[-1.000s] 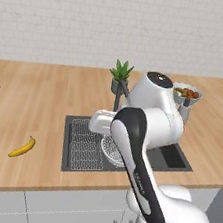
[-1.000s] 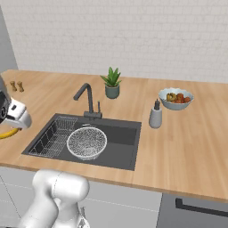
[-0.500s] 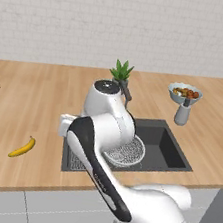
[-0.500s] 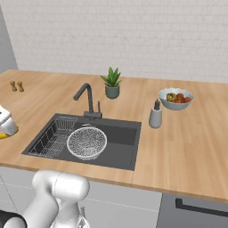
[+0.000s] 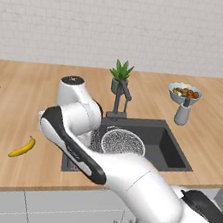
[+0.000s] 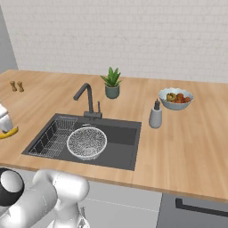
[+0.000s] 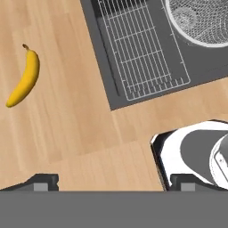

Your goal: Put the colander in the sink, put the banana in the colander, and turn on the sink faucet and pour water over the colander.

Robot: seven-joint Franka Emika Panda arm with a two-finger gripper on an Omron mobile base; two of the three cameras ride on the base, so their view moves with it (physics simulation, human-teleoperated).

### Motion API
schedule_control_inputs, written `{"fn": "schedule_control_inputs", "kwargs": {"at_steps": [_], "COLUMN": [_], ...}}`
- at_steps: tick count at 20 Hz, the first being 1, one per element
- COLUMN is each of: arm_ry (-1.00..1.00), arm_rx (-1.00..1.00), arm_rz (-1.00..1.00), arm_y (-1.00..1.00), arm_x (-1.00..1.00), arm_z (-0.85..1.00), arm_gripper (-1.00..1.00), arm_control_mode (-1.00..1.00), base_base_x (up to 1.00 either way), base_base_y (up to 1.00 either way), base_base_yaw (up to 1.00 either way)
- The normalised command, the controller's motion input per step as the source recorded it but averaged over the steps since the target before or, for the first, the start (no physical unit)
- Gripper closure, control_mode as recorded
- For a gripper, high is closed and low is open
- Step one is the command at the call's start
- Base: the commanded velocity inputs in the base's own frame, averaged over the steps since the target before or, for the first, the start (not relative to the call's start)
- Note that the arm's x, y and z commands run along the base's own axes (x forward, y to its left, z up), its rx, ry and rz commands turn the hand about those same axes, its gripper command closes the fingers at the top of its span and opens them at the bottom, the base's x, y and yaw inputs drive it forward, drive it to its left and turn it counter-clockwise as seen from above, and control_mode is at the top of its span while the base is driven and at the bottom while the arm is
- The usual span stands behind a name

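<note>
Left base view: the colander [image 5: 123, 141] sits in the sink [image 5: 171, 149], and the banana [image 5: 22, 148] lies on the desk [image 5: 12, 114] at 9 o'clock from it.

Right base view: the faucet [image 6: 87, 101] stands at 12 o'clock behind the colander.

Hand view: the hand [image 7: 113, 183] is wide open, holding nothing. The banana lies at 11 o'clock.

A silver wire-mesh colander [image 6: 87, 141] sits in a matt dark-grey sink [image 6: 120, 149] beside a thin metal wire rack [image 7: 140, 55]. The countertop [image 7: 67, 129] shows pale, smooth wood grain under a smooth yellow banana [image 7: 24, 78].
</note>
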Motion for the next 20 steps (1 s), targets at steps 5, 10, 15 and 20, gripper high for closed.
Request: {"fn": "schedule_control_inputs", "kwargs": {"at_steps": [5,10,15,20], "arm_ry": [0.00,0.00,0.00,0.00], "arm_rx": [-0.11,0.00,0.00,0.00], "arm_rz": [-0.04,-0.10,-0.13,-0.06], "arm_y": [0.48,0.35,0.33,0.34], "arm_x": [0.24,0.10,0.00,0.27], "arm_z": [-0.26,-0.43,-0.45,-0.36], "arm_gripper": [-1.00,-1.00,-1.00,-1.00], "arm_control_mode": [-1.00,-1.00,-1.00,-1.00], "base_base_x": [0.00,0.00,0.00,0.00], "base_base_y": [0.00,0.00,0.00,0.00], "base_base_yaw": [0.00,0.00,0.00,0.00]}}
